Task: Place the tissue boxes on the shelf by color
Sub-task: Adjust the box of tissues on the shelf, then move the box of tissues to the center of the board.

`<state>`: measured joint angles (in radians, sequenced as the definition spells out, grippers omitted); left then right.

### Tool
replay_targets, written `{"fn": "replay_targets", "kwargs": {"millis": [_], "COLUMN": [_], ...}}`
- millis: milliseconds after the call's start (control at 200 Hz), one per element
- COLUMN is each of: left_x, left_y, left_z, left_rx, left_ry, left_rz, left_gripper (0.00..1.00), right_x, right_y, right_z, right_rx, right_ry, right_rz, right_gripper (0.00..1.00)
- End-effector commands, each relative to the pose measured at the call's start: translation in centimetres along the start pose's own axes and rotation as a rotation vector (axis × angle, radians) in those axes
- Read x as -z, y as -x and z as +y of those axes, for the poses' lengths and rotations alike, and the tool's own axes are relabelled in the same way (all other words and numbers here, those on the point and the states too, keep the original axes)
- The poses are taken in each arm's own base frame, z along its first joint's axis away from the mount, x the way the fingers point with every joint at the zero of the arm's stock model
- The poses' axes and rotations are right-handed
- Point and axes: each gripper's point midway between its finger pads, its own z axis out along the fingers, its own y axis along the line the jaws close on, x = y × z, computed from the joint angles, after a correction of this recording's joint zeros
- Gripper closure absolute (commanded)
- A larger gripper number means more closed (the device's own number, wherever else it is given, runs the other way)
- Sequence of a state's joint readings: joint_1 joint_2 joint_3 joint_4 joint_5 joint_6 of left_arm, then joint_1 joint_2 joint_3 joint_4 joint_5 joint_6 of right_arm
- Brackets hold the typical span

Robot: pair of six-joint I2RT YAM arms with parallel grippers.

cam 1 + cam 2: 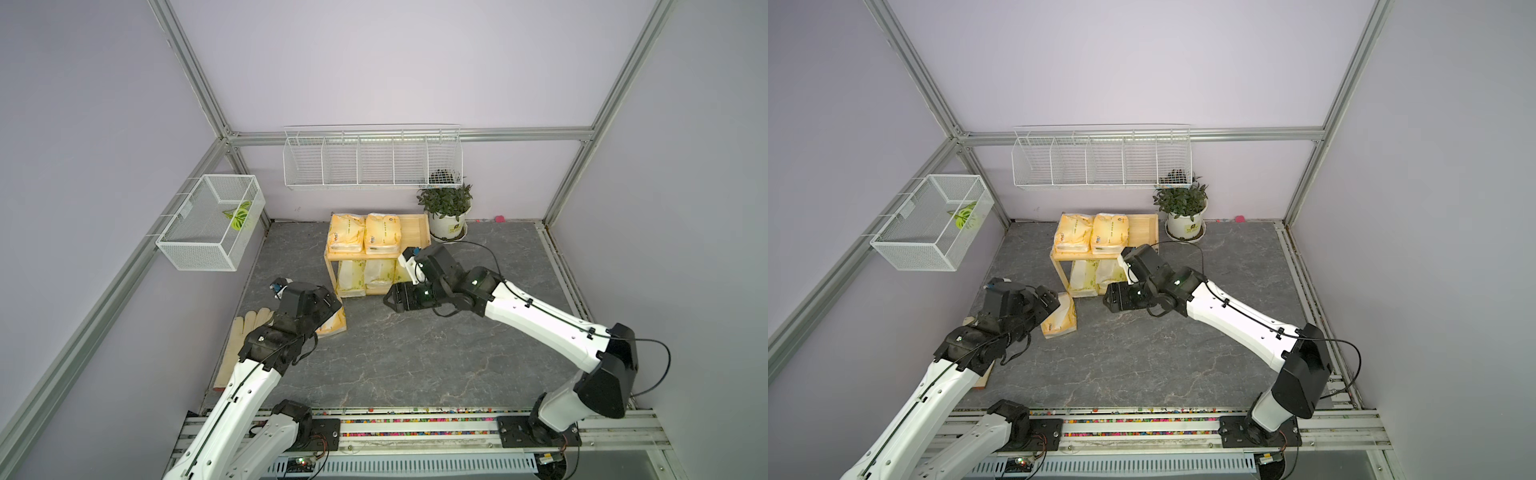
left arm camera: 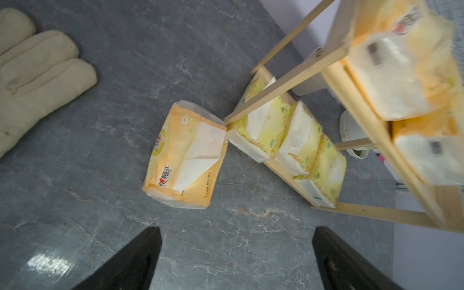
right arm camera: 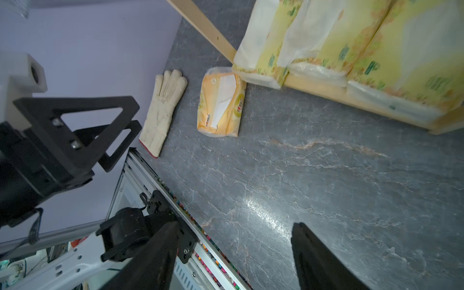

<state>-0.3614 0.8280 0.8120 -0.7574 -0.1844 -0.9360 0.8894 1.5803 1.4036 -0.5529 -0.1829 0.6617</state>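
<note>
- The glove (image 3: pixel 163 105) lies flat on the table (image 1: pixel 415 353), left of the work and apart from the loose pack. It should do no harm unless your left arm sweeps low.
- Your left claw (image 2: pixel 237 253) hangs above the table with its jaws wide apart and nothing between them, facing the loose pack.
- The loose orange pack (image 2: pixel 185 155) lies flat on the table, with one corner against the shelf's left front foot. Expect it to be light and soft, in a slick film wrapper that crumples. Take it across its narrow middle, squeeze gently, and keep off the loose end folds.
- The shelf (image 1: pixel 419 232) holds two orange packs (image 1: pixel 382 235) side by side on its top tray, with bare wood at the right end. Three lemon-yellow packs (image 3: pixel 326 45) fill the lower tier. That bare spot looks like the pack's place, and you must lift it over the raised rim.
- Your right claw (image 3: pixel 233 251) is spread open and empty, low in front of the shelf's right half. That arm may block your way to the spot.
- The potted plant (image 1: pixel 446 212) stands just right of the shelf.
</note>
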Motion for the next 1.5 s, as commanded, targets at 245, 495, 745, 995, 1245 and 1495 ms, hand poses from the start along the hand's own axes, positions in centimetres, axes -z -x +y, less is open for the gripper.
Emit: {"fn": "replay_targets", "kwargs": {"millis": [245,495,745,995,1245,1495], "left_x": [-2.4,-3.6,-4.1,-3.9,-4.0,-3.8], "left_y": [0.2,1.3,1.6,1.8,1.7,1.8], "left_z": [3.3,4.4,4.4,3.9,3.6,3.4], "left_rx": [0.164,0.193,0.187,0.178,0.179,0.176], "left_ry": [0.038,0.053,0.049,0.028,0.012,0.004], "left_rz": [-0.033,-0.050,-0.043,-0.044,-0.037,-0.038], "left_gripper": [0.00,0.00,0.00,0.00,0.00,0.00], "right_x": [-8.9,-15.3,-19.7,-22.0,-23.3,-24.2], "right_y": [-3.5,-3.7,-3.9,-4.0,-3.5,-3.2], "right_z": [0.5,2.0,2.1,2.1,2.6,2.2], "right_rx": [-0.009,-0.064,-0.092,-0.096,-0.080,-0.083], "right_ry": [0.009,0.068,0.074,0.075,0.077,0.066], "right_rz": [0.033,0.067,0.106,0.141,0.156,0.169], "right_gripper": [0.26,0.28,0.36,0.47,0.55,0.64]}}
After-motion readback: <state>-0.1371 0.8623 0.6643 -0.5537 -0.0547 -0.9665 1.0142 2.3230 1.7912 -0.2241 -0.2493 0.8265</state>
